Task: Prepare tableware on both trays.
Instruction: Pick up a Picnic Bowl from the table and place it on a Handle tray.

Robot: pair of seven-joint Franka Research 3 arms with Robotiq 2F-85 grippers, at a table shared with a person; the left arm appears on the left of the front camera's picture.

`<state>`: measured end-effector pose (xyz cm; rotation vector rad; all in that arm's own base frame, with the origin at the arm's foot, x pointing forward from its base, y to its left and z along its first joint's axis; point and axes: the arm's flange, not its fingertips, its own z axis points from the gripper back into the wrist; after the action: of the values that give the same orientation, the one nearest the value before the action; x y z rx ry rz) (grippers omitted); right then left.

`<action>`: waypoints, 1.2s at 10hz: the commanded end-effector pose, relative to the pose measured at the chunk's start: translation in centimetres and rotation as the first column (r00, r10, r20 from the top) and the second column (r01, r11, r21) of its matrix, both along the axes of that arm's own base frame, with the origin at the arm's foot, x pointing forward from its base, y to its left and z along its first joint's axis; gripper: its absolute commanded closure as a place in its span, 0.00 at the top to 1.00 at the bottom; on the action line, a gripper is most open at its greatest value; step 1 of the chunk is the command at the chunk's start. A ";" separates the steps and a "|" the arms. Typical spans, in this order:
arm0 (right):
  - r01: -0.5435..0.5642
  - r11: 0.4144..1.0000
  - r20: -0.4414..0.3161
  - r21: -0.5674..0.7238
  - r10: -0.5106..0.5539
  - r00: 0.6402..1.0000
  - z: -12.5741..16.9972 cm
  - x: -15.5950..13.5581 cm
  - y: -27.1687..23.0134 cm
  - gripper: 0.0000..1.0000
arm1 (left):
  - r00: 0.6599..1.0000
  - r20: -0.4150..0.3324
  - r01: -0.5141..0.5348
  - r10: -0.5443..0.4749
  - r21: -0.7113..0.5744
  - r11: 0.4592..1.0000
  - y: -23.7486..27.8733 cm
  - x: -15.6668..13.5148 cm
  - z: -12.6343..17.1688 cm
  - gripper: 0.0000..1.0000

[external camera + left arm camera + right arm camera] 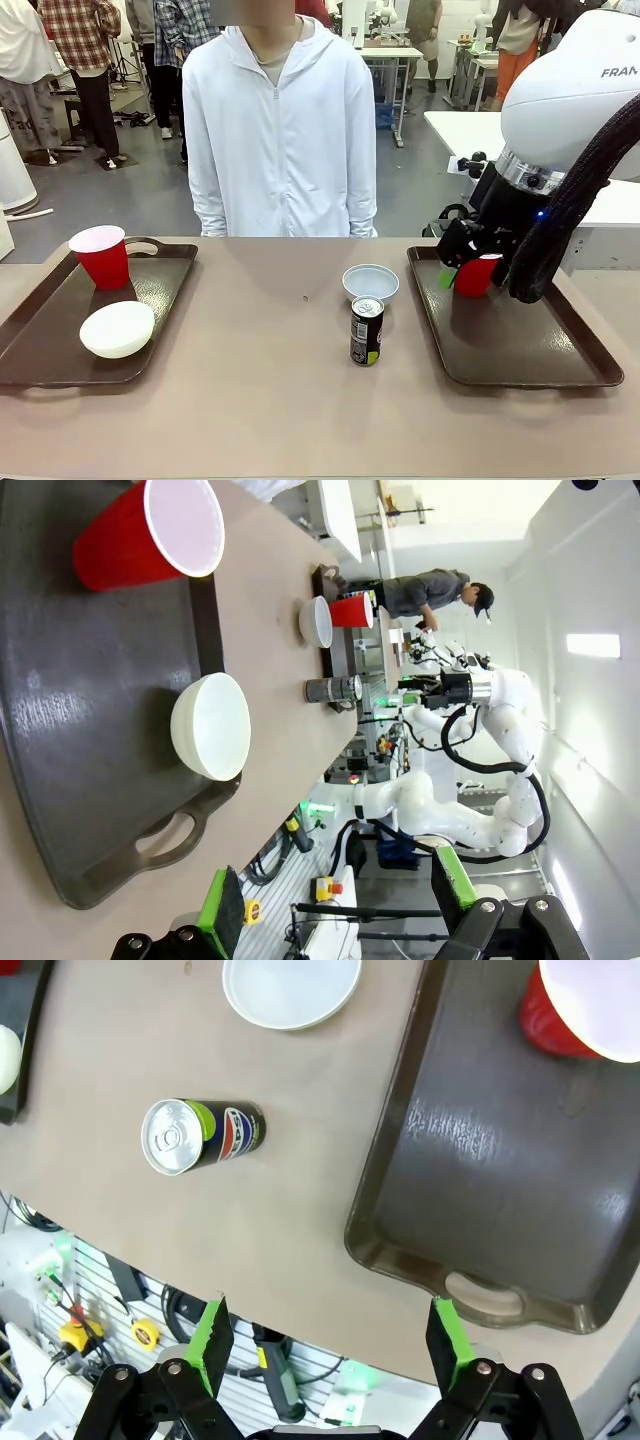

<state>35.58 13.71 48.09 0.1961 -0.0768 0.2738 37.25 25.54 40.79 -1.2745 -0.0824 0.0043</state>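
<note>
Red cup (480,280) beside right end effector (328,1310) seems untouched; it and left end effector (335,870) spread wide, empty.

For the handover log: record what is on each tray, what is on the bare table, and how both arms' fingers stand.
left tray: dark brown rectangular plastic tray holding red plastic cup and white bowl
right tray: matching dark brown tray holding second red plastic cup
table: pale grey-blue bowl and small dark drink can, upright, between the trays
left fingers: open, empty
right fingers: open, empty
</note>
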 end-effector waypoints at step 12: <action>-0.294 0.931 -0.063 -0.217 0.287 0.956 -0.9 1.2 0.4 1.00 | 1.000 0.009 -0.007 0.007 -0.017 1.000 0.0 -0.1 0.2 1.00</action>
<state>41.81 19.11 43.25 -0.0298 -0.0037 0.4809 37.26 25.55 40.78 -1.2748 -0.0820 0.0044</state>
